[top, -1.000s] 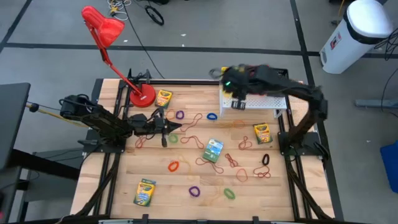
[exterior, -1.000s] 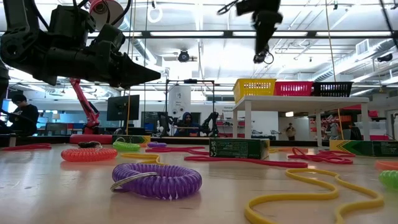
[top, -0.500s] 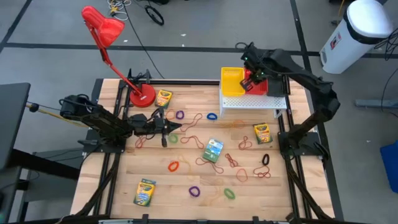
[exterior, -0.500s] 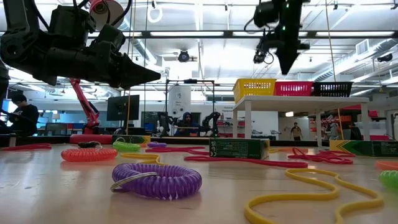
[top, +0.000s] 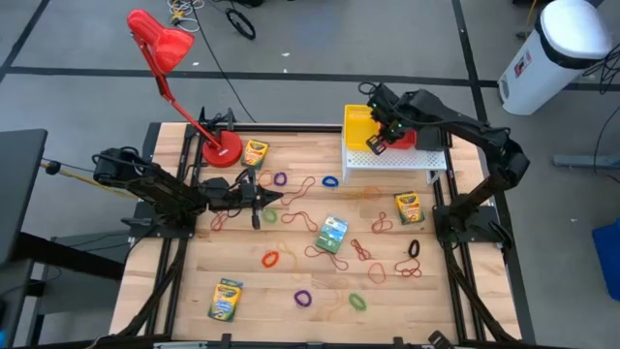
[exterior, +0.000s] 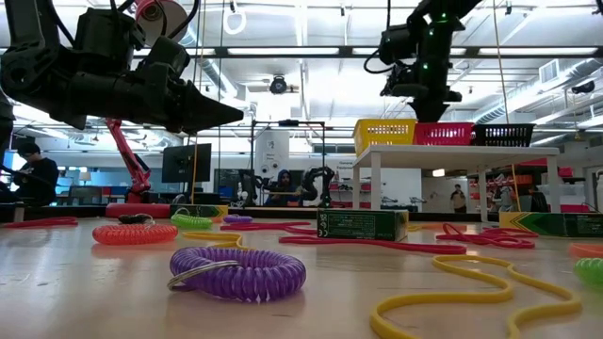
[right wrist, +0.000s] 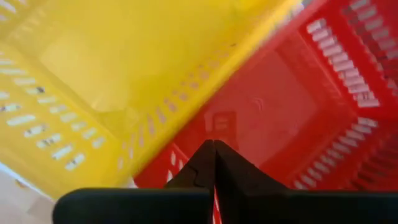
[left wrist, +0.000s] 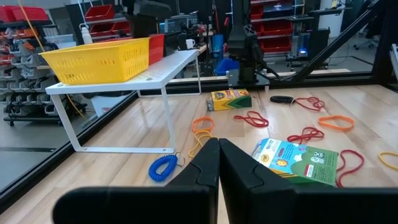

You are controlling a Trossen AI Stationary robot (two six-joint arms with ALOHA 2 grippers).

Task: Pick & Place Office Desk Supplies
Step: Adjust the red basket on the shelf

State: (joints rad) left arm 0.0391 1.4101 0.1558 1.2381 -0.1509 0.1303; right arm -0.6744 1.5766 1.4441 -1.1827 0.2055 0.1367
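The right tool (top: pixel 379 139), pressed together and empty, hangs over the yellow mesh basket (top: pixel 360 124) and red mesh basket (right wrist: pixel 298 112); the left tool (top: pixel 274 197), also together, waits above the wooden bench (top: pixel 291 291).

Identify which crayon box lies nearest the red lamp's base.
The crayon box just right of the lamp base, at the table's far edge; the other boxes lie farther off.

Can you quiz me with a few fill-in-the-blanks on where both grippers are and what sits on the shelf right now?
1. The right gripper, fingers shut, hangs over the yellow basket and the ____ basket.
2. The baskets stand on a small ____ shelf at the table's far edge.
3. The left gripper is ____, and holds nothing.
4. The coiled loop on the table by the shelf's leg is ____.

Missing words: red; white; shut; blue
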